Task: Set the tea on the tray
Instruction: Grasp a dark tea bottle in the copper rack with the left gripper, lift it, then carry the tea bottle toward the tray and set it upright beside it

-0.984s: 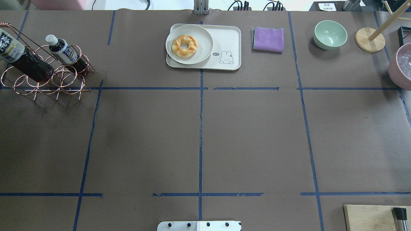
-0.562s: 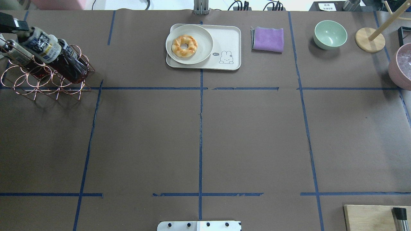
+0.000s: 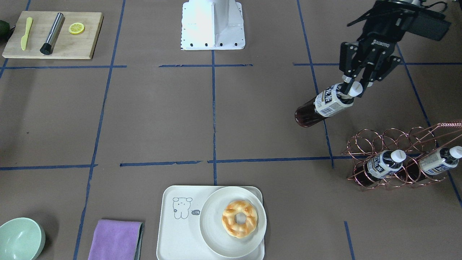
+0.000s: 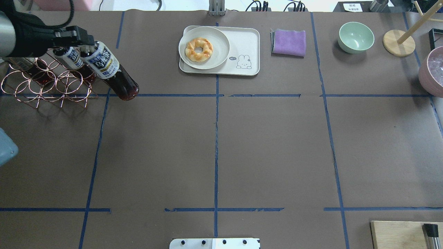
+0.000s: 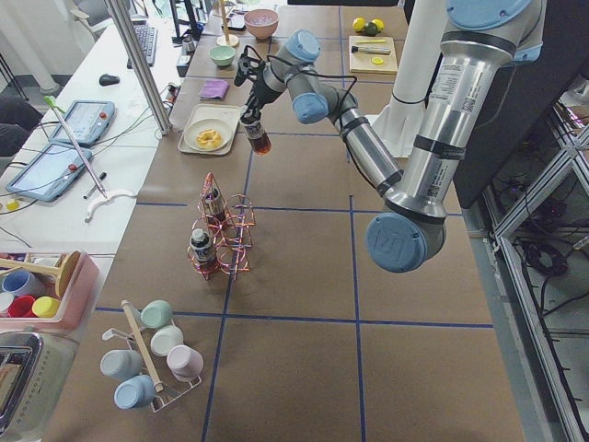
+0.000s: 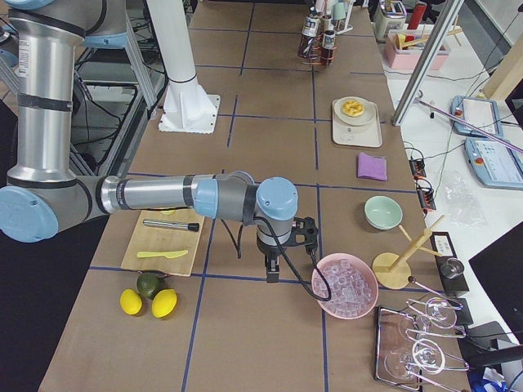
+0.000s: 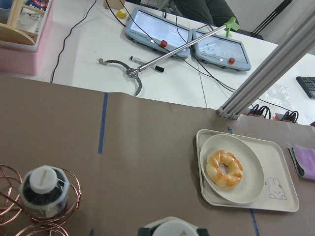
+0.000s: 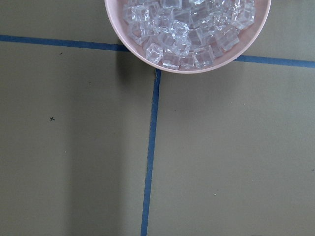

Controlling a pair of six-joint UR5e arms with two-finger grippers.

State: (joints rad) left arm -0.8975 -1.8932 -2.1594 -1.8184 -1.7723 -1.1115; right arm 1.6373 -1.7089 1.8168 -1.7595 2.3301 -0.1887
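Tea hangs tilted, cap pinched by the left gripper; right gripper spread cannot be told.

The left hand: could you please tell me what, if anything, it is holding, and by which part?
The left hand holds the tea bottle by its white-capped neck.

Doughnut on plate, purple cloth, green bowl

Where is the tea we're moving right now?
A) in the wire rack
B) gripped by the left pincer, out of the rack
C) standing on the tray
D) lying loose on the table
B: the left pincer is shut on the tea at its cap, away from the rack; no bottle is on the tray.
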